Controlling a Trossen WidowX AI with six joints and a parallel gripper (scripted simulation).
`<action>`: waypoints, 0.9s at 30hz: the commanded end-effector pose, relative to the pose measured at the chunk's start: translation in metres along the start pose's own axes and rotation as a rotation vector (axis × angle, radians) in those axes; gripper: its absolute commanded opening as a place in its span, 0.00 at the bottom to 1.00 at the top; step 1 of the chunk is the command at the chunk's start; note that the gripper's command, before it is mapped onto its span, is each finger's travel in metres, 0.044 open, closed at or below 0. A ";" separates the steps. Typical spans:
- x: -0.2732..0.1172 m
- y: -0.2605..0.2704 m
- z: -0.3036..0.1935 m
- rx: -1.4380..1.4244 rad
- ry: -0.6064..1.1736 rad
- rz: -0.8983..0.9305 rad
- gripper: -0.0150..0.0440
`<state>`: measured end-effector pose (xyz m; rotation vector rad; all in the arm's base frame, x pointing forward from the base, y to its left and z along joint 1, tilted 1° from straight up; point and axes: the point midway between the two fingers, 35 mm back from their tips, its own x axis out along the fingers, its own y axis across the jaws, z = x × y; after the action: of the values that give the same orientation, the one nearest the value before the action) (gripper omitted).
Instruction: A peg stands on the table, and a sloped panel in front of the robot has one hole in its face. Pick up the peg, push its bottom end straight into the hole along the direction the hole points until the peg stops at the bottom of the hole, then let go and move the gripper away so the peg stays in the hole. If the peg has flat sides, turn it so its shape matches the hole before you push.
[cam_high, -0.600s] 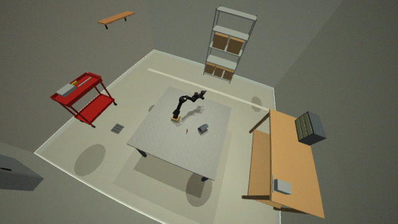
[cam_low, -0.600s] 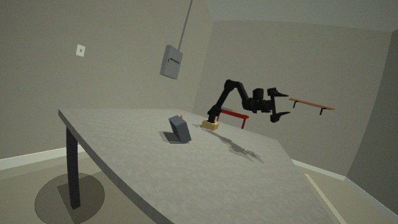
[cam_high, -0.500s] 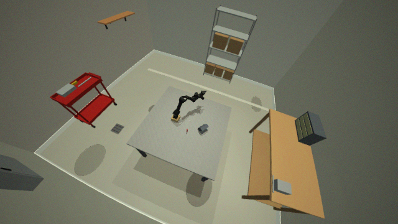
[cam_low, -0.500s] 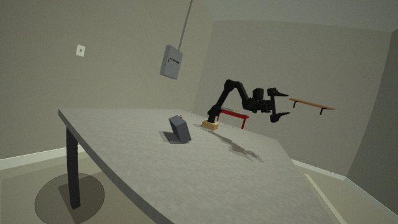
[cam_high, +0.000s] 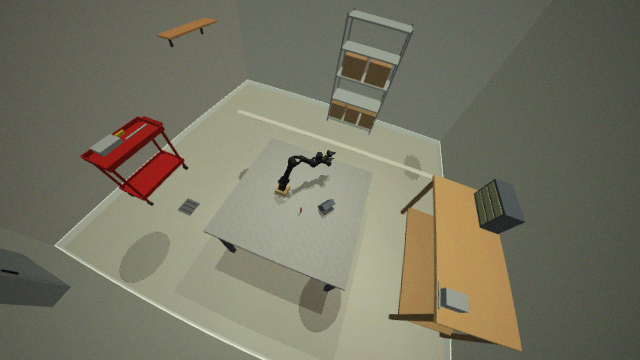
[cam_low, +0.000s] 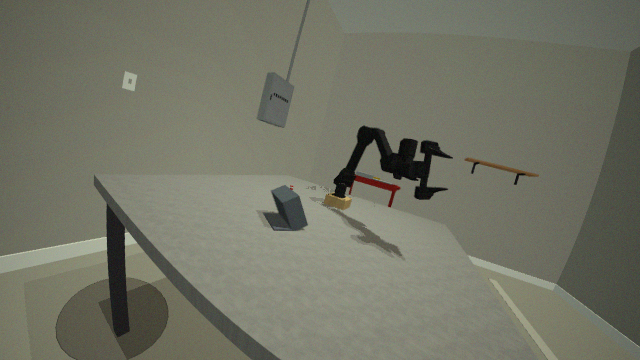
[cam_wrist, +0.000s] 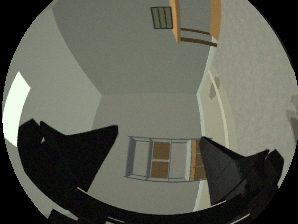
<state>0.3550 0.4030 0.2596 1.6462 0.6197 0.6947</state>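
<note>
A small red peg stands on the grey table, between the arm's base and the panel; in the exterior view only its red top shows behind the panel. The grey sloped panel sits on the table to the peg's right, and it also shows in the exterior view; its hole is not visible. My gripper is held high above the table, well away from peg and panel, with its fingers wide open and empty. The wrist view shows only the far wall and shelf between the fingers.
The arm's tan base block sits on the table. A metal shelf stands beyond the table, a red cart to the left, a wooden desk to the right. A grey box is mounted on the wall.
</note>
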 end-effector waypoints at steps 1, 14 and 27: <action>-0.002 -0.005 0.020 -0.062 -0.033 -0.042 1.00; -0.018 -0.012 0.086 -0.132 -0.146 -0.147 1.00; -0.046 -0.031 0.169 -0.366 -0.272 -0.365 1.00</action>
<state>0.4391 0.2809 0.2064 1.2872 0.5408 0.3294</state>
